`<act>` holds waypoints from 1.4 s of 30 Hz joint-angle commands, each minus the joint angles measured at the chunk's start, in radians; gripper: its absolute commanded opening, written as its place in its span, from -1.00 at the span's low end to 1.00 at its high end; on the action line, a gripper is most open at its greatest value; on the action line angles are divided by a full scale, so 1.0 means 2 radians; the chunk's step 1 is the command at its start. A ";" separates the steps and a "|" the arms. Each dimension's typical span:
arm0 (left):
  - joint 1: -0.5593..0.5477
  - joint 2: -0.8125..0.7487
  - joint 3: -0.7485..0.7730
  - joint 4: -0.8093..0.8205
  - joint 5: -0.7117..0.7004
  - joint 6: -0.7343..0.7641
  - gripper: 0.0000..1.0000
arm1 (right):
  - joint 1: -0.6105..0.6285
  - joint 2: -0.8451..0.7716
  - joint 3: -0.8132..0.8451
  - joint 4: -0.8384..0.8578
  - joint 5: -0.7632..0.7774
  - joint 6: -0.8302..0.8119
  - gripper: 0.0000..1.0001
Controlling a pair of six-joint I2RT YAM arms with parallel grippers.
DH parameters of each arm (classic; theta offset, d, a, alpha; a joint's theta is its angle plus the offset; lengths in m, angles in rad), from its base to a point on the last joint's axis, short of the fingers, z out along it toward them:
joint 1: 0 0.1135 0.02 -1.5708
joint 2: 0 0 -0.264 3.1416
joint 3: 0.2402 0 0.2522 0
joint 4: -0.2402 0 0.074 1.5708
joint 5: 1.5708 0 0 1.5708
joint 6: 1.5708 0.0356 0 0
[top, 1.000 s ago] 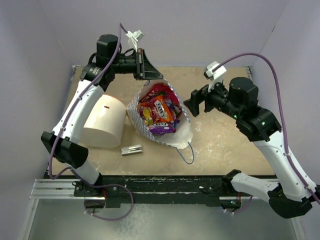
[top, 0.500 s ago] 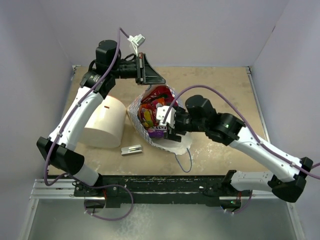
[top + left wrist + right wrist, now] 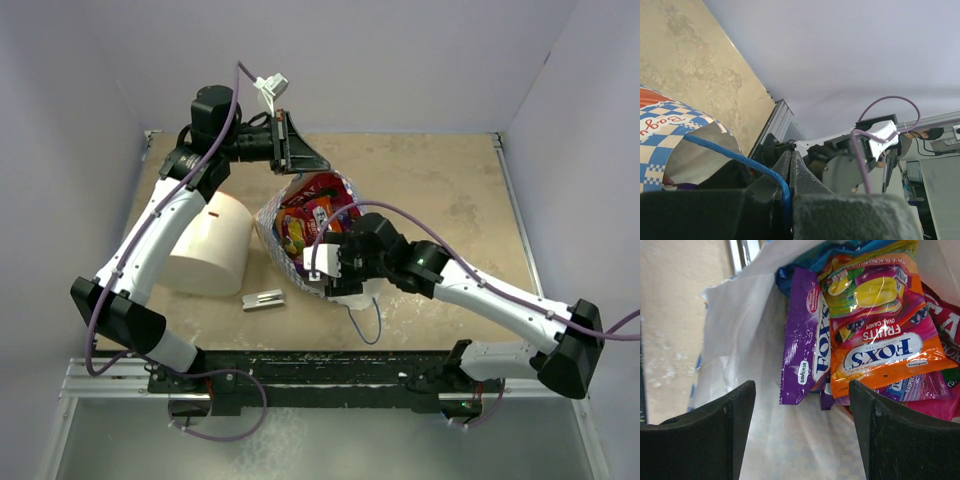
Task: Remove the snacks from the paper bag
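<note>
The paper bag (image 3: 270,238) lies open mid-table, full of snacks (image 3: 303,213). My left gripper (image 3: 291,152) hangs above its far rim. In the left wrist view this gripper (image 3: 791,156) is shut on the bag's blue string handle (image 3: 735,159), next to the checkered wall (image 3: 660,145). My right gripper (image 3: 314,262) is at the bag's near mouth. In the right wrist view it (image 3: 802,392) stands open over the cream lining (image 3: 740,320), nothing between its fingers. Just beyond the tips lie a purple packet (image 3: 802,340) and an orange packet (image 3: 885,342).
A plain white cylinder (image 3: 210,245) lies left of the bag. A small grey clip (image 3: 264,299) lies on the table below it. The bag's other blue handle (image 3: 366,320) trails toward the near edge. Walls close in on three sides.
My right arm has swung from the right side of the table into the bag's near mouth, and its jaws have narrowed a little. The left gripper keeps holding the handle up.
</note>
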 commanded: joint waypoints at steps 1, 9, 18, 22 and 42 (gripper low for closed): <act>-0.003 -0.029 0.001 0.064 0.011 -0.019 -1.00 | 0.003 0.010 -0.034 0.091 0.036 -0.028 0.56; -0.003 -0.028 0.002 0.057 0.009 -0.021 -1.00 | 0.003 0.059 -0.071 0.144 0.033 -0.036 0.52; -0.004 -0.045 -0.034 0.091 0.008 -0.055 -1.00 | 0.001 0.098 -0.086 0.226 0.061 -0.022 0.03; -0.004 -0.054 -0.044 0.078 0.008 -0.044 -1.00 | 0.001 0.088 -0.078 0.208 0.050 -0.021 -0.24; -0.004 -0.087 -0.052 -0.004 -0.016 0.011 -1.00 | 0.001 -0.009 0.020 0.097 0.064 0.114 -1.00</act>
